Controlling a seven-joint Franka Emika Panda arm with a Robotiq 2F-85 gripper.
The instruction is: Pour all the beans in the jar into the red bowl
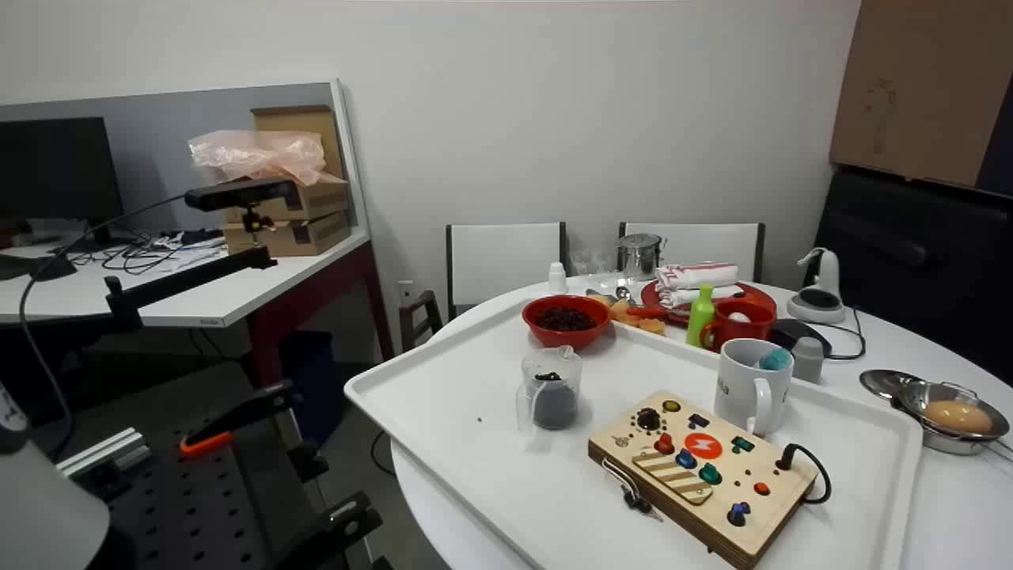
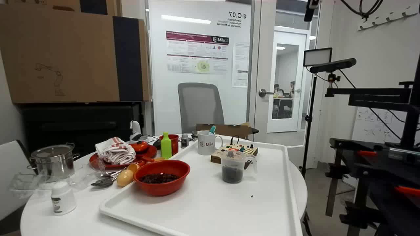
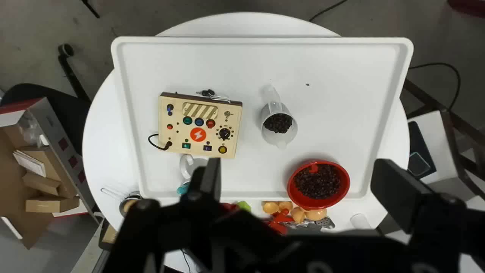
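The gripper [image 3: 297, 168] shows its fingers spread wide in the wrist view. On the white tray [image 3: 344, 110] we locate the red bowl [image 2: 164, 189], at the edge, containing beans [image 3: 317, 182], and, near it, the upright jar [image 2: 232, 164], also containing beans.

A white mug [image 1: 744, 388] stands beside a wooden control box [image 1: 703, 469].

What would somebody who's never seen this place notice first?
Probably the red bowl, vivid by the edge of the white tray, with dark beans inside. Next comes the wooden box with colourful knobs lying on that tray, with the see-through jar standing beside it, also holding beans. In the wrist view, the dark gripper looms along the bottom, open and holding nothing.
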